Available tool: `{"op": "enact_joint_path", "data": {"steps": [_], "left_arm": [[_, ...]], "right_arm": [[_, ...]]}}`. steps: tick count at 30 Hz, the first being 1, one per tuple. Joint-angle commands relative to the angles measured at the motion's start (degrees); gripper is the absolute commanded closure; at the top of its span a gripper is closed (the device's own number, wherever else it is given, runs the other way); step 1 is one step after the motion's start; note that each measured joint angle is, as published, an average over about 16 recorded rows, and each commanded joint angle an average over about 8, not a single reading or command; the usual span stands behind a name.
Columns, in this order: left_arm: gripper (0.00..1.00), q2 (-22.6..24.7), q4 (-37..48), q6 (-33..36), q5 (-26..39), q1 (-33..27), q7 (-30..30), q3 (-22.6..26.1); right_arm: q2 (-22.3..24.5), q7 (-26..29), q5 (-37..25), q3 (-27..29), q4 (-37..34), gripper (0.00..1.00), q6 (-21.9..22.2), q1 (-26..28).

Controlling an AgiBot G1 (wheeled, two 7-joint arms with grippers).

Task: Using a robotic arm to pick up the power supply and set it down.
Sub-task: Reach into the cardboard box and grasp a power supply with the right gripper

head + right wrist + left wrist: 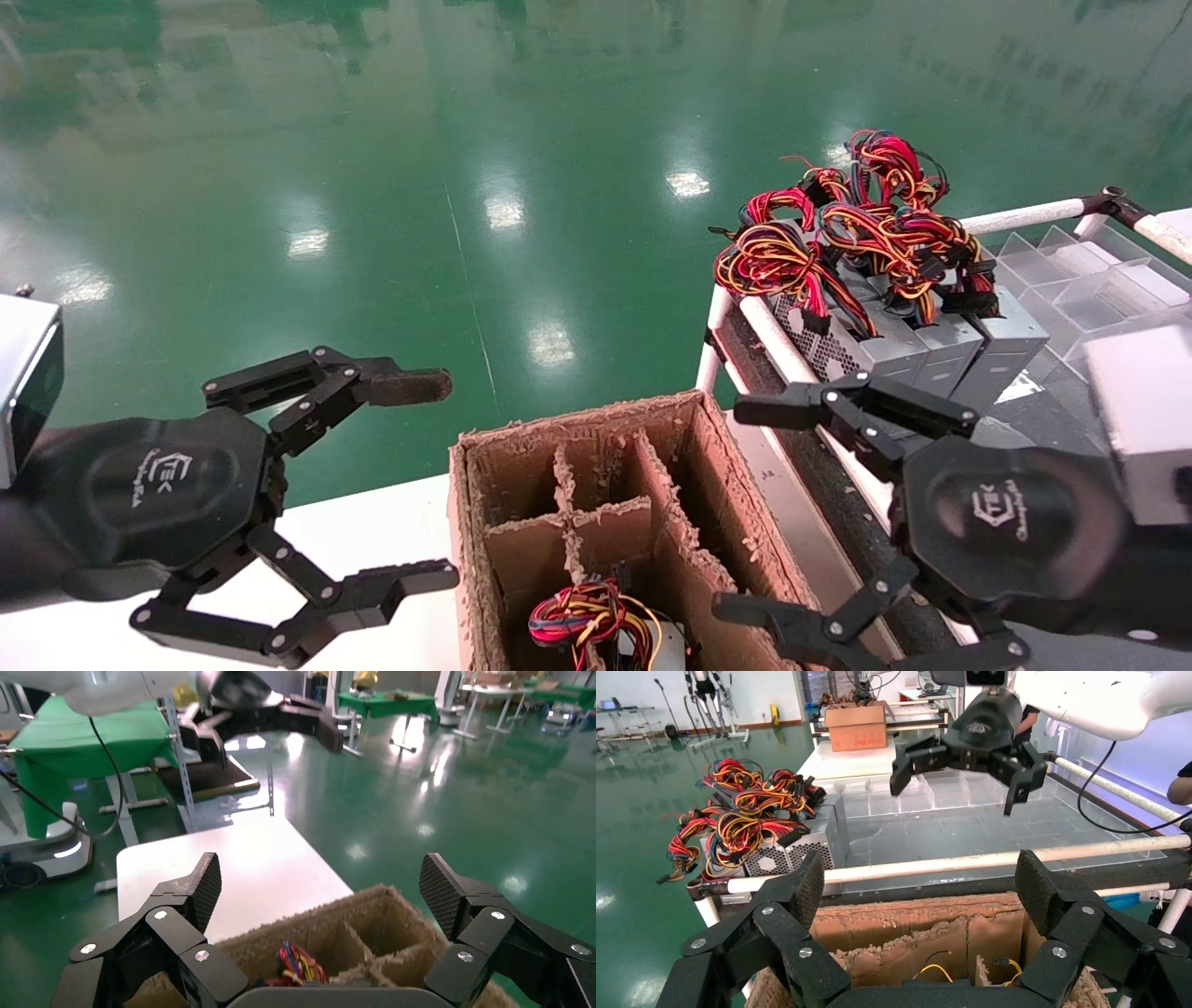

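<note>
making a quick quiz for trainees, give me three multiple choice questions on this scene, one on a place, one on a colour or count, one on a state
1. Where does the row of grey power supplies stand?
A. on the floor
B. on the rack to the robot's right of the cardboard box
C. inside the box

2. What colour is the floor?
A. green
B. grey
C. blue

3. How is the right gripper?
A. shut on a power supply
B. shut and empty
C. open and empty

Answers:
1. B, the head view shows them on the white-railed rack beside the box.
2. A, glossy green in every view.
3. C, its fingers are spread wide over the box, holding nothing.
</note>
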Motion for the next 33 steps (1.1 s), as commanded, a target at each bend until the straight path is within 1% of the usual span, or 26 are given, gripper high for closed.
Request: {"op": "enact_joint_path", "data": {"steps": [1, 6, 10, 13, 17, 18, 25, 26, 33], "left_arm": [[0.0, 0.0, 0.0, 0.0, 0.0, 0.0, 0.0, 0.0], [0.0, 0.0, 0.0, 0.0, 0.0, 0.0, 0.0, 0.0], [0.0, 0.0, 0.0, 0.0, 0.0, 0.0, 0.0, 0.0], [0.0, 0.0, 0.0, 0.0, 0.0, 0.0, 0.0, 0.0], [0.0, 0.0, 0.0, 0.0, 0.0, 0.0, 0.0, 0.01], [0.0, 0.0, 0.0, 0.0, 0.0, 0.0, 0.0, 0.01], [0.0, 0.0, 0.0, 0.0, 0.0, 0.0, 0.0, 0.01], [0.0, 0.0, 0.0, 0.0, -0.01, 0.0, 0.0, 0.01], [0.0, 0.0, 0.0, 0.0, -0.01, 0.0, 0.01, 0.01]], "right_arm": [[0.06, -0.08, -0.49, -0.19, -0.3, 0.0, 0.16, -0.14], [-0.87, 2.74, -5.33, -3.62, -0.6, 0.0, -1.32, 2.14], [-2.87, 4.06, -9.3, -6.76, -1.7, 0.0, -3.03, 4.59], [-5.02, 3.15, -12.31, -8.95, -3.42, 0.0, -3.73, 6.4], [-8.46, 0.11, -16.23, -11.59, -6.85, 0.01, -3.94, 8.86], [-9.34, -0.81, -17.17, -12.22, -7.85, 0.08, -3.95, 9.48], [-14.25, -6.74, -20.29, -15.61, -14.69, 0.95, -4.31, 12.59], [-14.81, -7.56, -20.42, -15.98, -15.47, 1.0, -4.34, 12.87], [-18.21, -12.26, -20.88, -18.37, -19.63, 1.0, -4.28, 14.26]]}}
